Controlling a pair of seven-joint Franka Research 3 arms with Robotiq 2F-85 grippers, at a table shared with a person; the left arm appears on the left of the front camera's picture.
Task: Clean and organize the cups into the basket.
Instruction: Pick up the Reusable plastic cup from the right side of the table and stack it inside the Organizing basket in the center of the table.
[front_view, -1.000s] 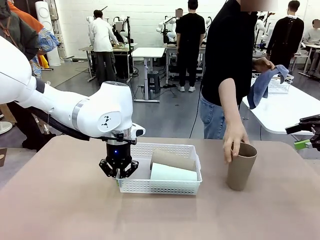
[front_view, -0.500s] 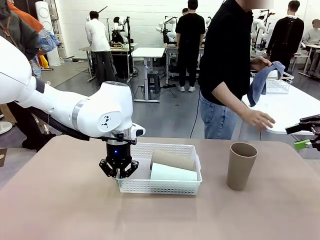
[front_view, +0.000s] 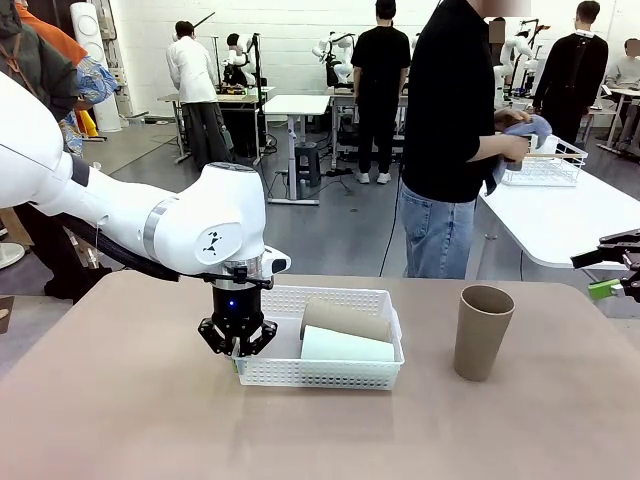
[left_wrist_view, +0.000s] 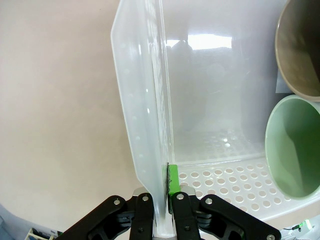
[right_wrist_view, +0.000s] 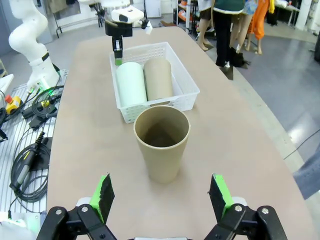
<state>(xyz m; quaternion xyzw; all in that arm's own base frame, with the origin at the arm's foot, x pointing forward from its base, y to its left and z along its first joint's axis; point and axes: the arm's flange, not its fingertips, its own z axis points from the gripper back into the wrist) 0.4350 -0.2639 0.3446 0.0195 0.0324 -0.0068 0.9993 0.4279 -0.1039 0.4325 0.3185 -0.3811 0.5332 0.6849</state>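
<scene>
The white lattice basket (front_view: 330, 376) sits mid-table with a tan-brown cup (front_view: 345, 318) and a pale mint cup (front_view: 346, 347) lying side by side in it. My left gripper (front_view: 238, 346) points down at the basket's left end, shut on that end wall (left_wrist_view: 145, 125); the wrist view shows the wall pinched between the fingers (left_wrist_view: 173, 180), with the mint cup (left_wrist_view: 292, 145) and tan cup (left_wrist_view: 300, 50) beyond. Another tan-brown cup (front_view: 482, 332) stands upright to the right of the basket. My right gripper (front_view: 602, 270) hovers at the table's right edge, open (right_wrist_view: 162, 196), facing that cup (right_wrist_view: 162, 145).
A person (front_view: 450, 140) stands at the far side, turned toward a white side table (front_view: 560, 220), both hands in a blue cloth (front_view: 522, 130) by a white wire rack (front_view: 548, 168). Cables (right_wrist_view: 30, 150) lie beside the table.
The person's hand has let go of the upright tan cup and pulled back to the blue cloth by the side table. Both arms have stayed put.
</scene>
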